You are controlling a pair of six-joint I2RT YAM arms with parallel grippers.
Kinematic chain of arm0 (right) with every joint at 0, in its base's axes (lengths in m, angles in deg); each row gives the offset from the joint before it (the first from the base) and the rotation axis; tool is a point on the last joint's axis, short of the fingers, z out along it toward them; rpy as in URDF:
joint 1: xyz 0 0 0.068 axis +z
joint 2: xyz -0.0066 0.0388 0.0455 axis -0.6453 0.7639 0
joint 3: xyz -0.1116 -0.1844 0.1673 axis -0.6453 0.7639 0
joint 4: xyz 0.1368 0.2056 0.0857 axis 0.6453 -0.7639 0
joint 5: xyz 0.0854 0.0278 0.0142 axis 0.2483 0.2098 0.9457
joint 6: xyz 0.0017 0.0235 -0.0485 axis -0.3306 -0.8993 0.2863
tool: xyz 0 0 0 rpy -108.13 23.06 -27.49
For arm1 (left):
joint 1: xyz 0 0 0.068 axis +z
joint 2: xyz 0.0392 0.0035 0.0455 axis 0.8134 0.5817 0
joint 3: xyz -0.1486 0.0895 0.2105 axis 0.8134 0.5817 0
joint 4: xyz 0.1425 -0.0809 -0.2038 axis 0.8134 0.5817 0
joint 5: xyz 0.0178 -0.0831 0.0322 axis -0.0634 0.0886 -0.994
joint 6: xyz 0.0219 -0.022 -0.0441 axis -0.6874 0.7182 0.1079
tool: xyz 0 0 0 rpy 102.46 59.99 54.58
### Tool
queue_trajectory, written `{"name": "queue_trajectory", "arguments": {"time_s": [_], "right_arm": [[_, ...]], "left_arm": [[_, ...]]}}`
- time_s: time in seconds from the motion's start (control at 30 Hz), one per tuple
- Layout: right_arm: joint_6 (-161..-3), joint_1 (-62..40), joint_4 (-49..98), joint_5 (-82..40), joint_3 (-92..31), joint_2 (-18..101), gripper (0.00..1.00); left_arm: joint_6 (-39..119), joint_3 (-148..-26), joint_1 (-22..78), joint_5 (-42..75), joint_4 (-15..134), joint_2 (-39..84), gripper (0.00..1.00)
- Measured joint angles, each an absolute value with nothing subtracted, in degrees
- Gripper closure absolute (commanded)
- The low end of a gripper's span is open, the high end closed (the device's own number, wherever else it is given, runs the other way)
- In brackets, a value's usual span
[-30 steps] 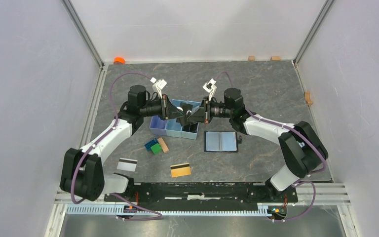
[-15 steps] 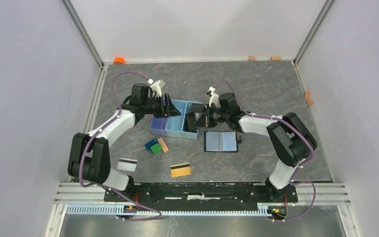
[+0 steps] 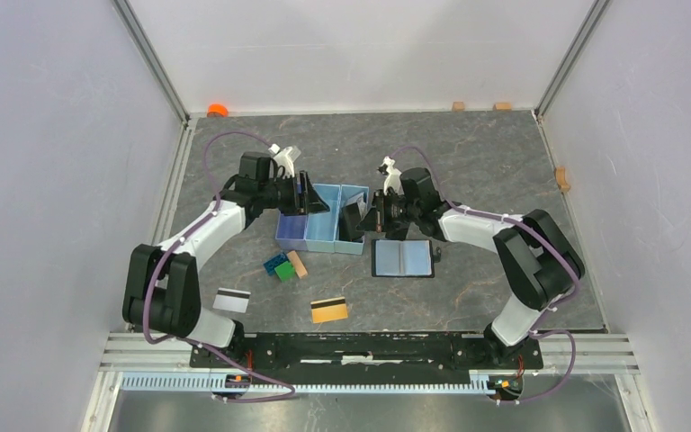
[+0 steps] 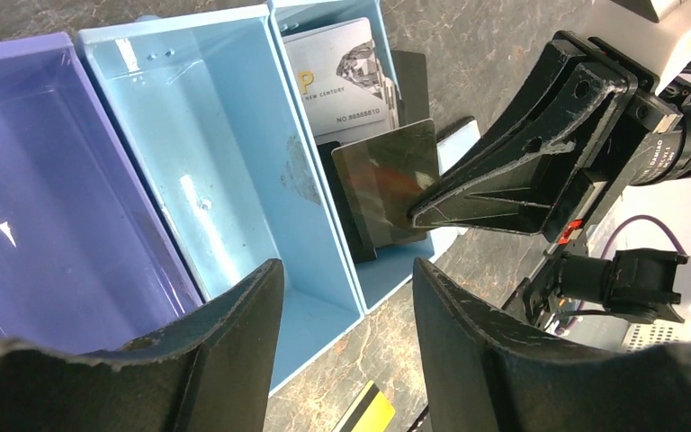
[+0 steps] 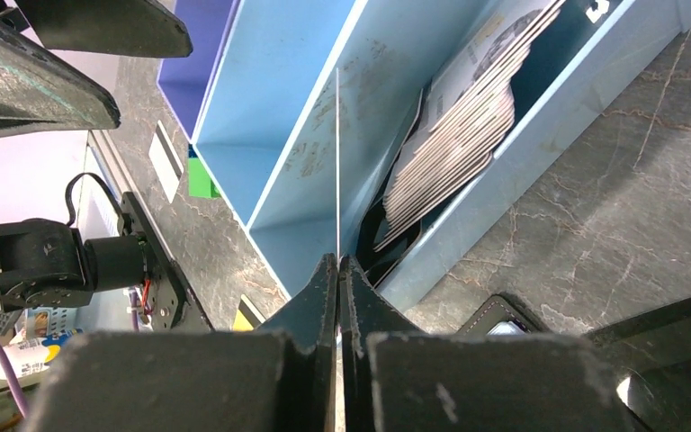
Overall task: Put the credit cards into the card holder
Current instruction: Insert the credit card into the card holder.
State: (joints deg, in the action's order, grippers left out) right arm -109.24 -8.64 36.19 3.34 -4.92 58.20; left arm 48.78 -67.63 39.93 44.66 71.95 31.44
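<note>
Credit cards lie in several places here. At the lower left of the overhead view a white card with a dark stripe [image 3: 231, 300] rests flat on the grey stone-patterned table [image 3: 504, 162]. Right of it sit green and blue toy bricks [image 3: 279, 267] and a small tan wooden block [image 3: 298, 264]. A gold-orange card [image 3: 329, 310] lies below them.

Above these, the left gripper [image 3: 317, 203] hovers over the light blue three-compartment plastic tray [image 3: 319, 236], its jaws apart and gripping nothing. The tray's rightmost compartment holds a leaning stack of pale cards [image 5: 454, 135].

Just above that compartment the right gripper [image 5: 337, 265] is clenched on one thin, glossy dark card [image 4: 387, 184], pinching a lower corner so the card stands on edge. Right of the tray and below the right gripper lies the small square black folding card holder [image 3: 402, 257]. It is spread open with its light blue lining up, and no card in it that I can see.

Step in hand, as I judge it: one card is lifted out of the tray and is due to go to the holder. The next move likely calls for swinging the dark card right and down, laying it nearly flat and lining its edge up with a pocket mouth. Since the holder lies loose, the free left gripper may need to steady it.
</note>
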Motion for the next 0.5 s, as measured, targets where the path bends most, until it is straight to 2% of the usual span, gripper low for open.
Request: {"name": "queue_trajectory", "arguments": {"time_s": [0.27, 0.5], "right_arm": [[-107.67, -8.88, 32.3, 2.16, -4.92, 50.05, 1.0], [-106.64, -12.79, 27.23, -1.99, -1.69, 34.66, 1.0]], "left_arm": [[48.26, -67.63, 37.72, 42.37, 72.02, 27.77, 0.38], [48.65, -67.24, 26.55, 30.19, 74.71, 19.9, 0.37]]}}
